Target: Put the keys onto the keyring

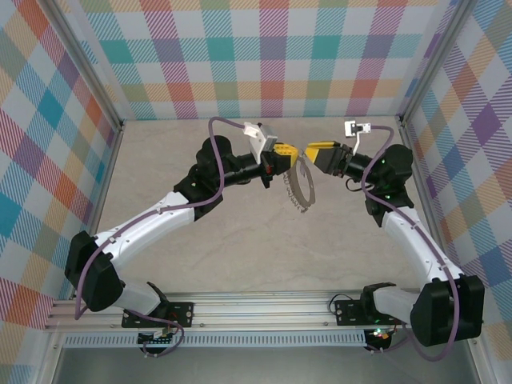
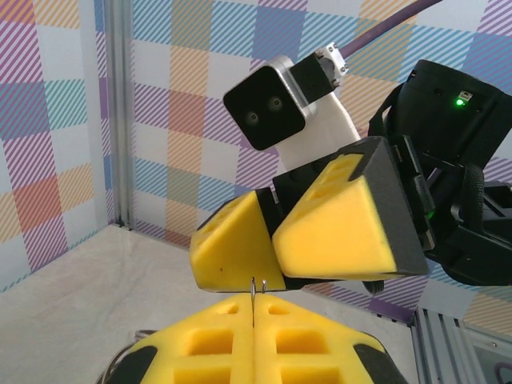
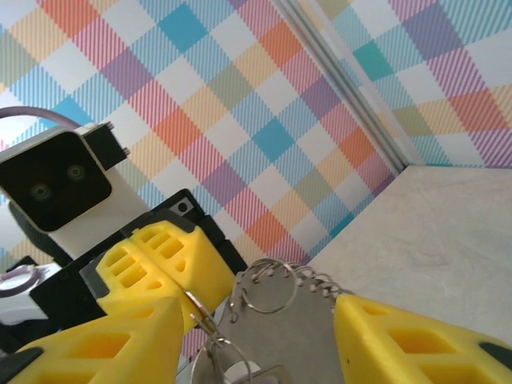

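Left gripper [image 2: 253,310] jaws shut, pinching a thin wire of the keyring [image 1: 302,190]; right gripper [image 3: 256,324] jaws part-open astride it. Light, floppy, slippery metal: grip the edge links

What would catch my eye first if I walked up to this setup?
Two white-and-black arms meet in mid-air over the middle of the table, with the yellow-fingered left gripper and right gripper almost nose to nose. Just below them dangles the silvery keyring, a loop with a knobbly edge. Loud pastel plaid walls box in the whole scene.
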